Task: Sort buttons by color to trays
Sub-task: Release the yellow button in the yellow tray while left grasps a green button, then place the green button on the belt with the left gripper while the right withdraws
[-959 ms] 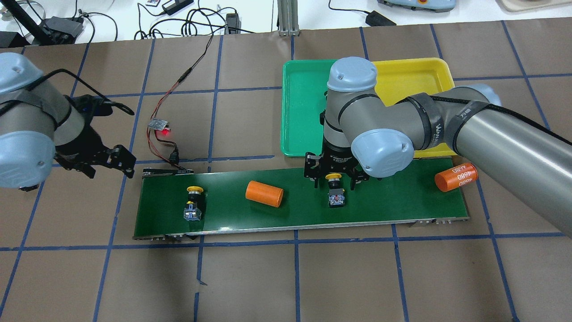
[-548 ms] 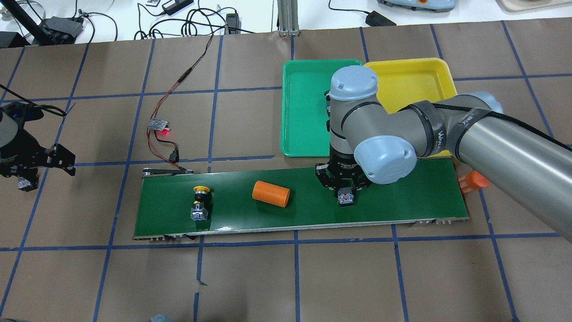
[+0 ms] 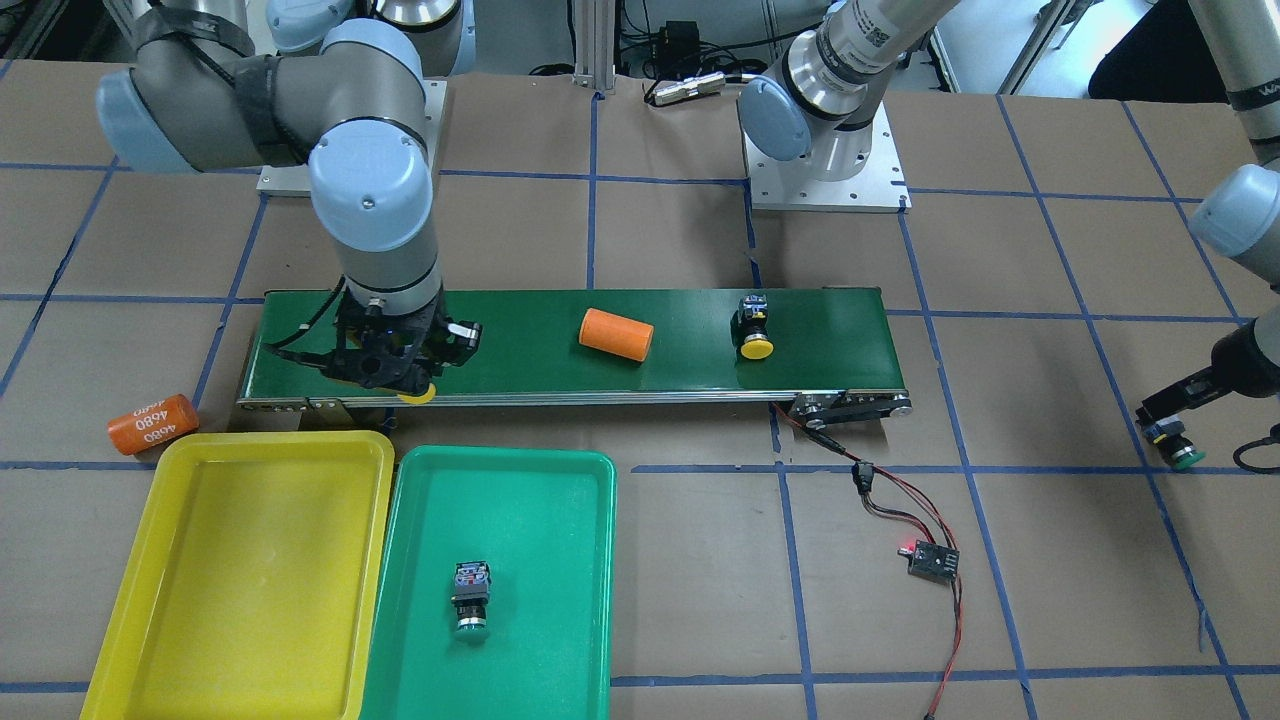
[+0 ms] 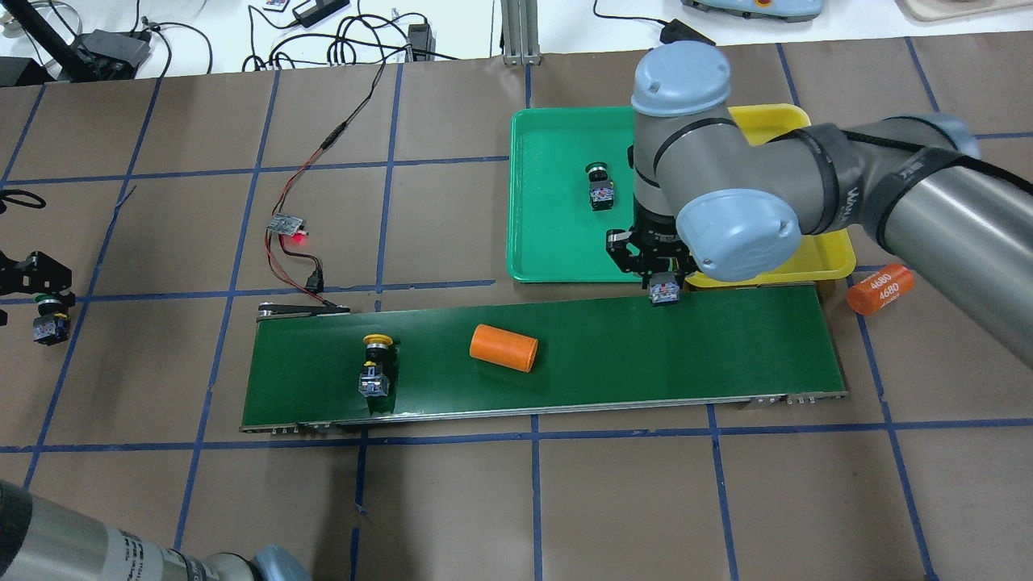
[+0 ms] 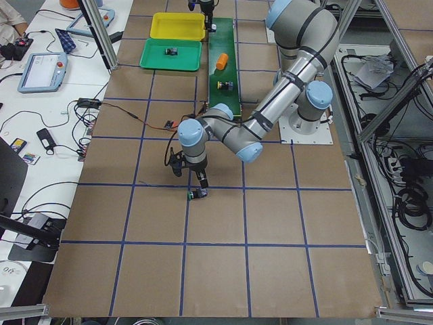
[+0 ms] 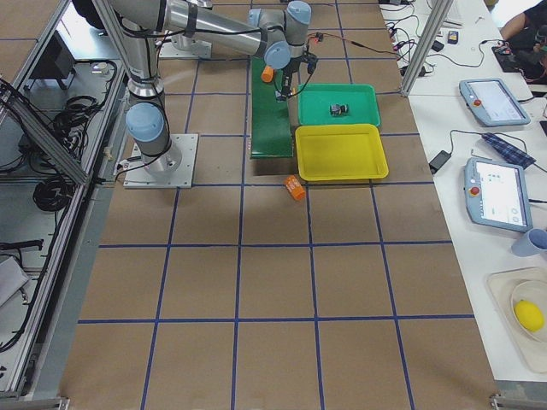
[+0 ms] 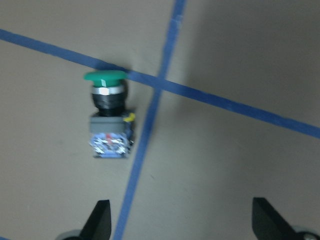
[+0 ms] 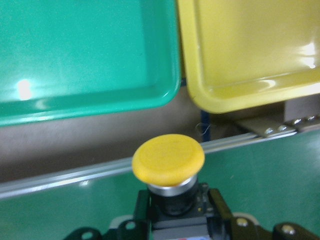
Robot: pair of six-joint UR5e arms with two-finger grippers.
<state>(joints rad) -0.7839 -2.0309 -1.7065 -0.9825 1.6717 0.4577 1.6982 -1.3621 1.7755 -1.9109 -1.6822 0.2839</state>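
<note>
Right wrist view: the right fingers [image 8: 220, 209] are clamped on the switch body of a yellow push-button [image 8: 168, 157]. It is held above the conveyor belt's [image 8: 50, 210] edge, just short of the yellow tray [image 8: 250, 45].

Overhead: this looks like the carry step. The next move is to cross that tray's rim, then release. The green tray [image 4: 549, 218] holds a green push-button [image 4: 600, 186], and a second yellow push-button [image 4: 377, 363] lies on the belt.

Left wrist view: the left fingers [image 7: 101, 220] are spread wide and grip nothing. A loose green push-button [image 7: 110, 117] lies on the counter [image 7: 225, 165] ahead of them.
</note>
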